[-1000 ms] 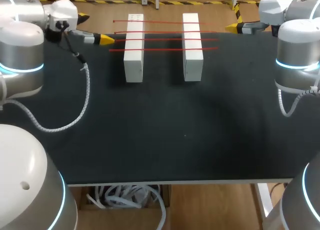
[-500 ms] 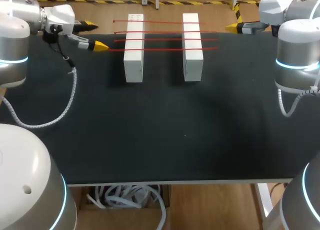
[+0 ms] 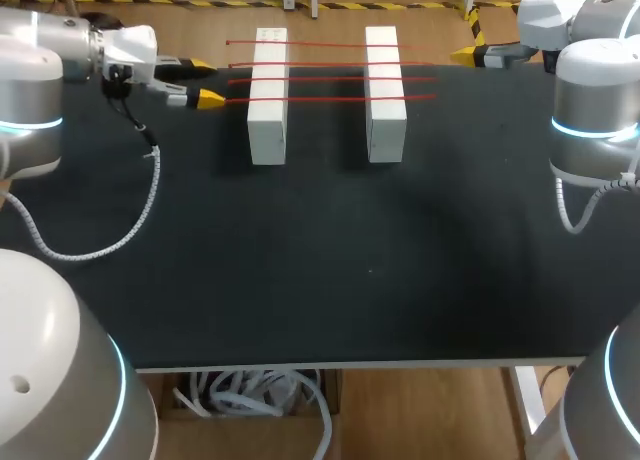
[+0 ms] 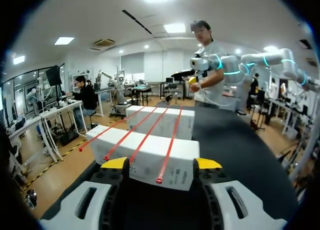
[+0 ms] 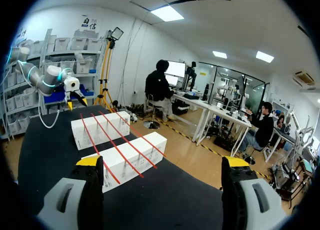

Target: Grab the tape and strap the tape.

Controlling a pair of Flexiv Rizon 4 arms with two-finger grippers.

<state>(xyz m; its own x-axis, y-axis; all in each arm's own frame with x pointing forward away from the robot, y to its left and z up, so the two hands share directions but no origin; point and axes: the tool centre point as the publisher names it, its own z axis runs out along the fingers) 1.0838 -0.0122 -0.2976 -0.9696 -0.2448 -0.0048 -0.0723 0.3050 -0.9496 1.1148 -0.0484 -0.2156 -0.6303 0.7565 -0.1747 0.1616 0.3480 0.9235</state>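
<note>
Black tabletop (image 3: 370,270) with two arms on it, so here's the rundown. Over at the far left corner the left gripper (image 3: 207,83) has its fingers about half open, nothing pinched, pointing along the far edge. Just ahead of its tips are the ends of the red tape strips (image 3: 330,98). They run side by side across the tops of two white blocks (image 3: 268,130), which stand apart near the middle of the far edge. At the far right corner the right gripper (image 5: 162,162) is spread wide, holding nothing, aimed at the blocks.
</note>
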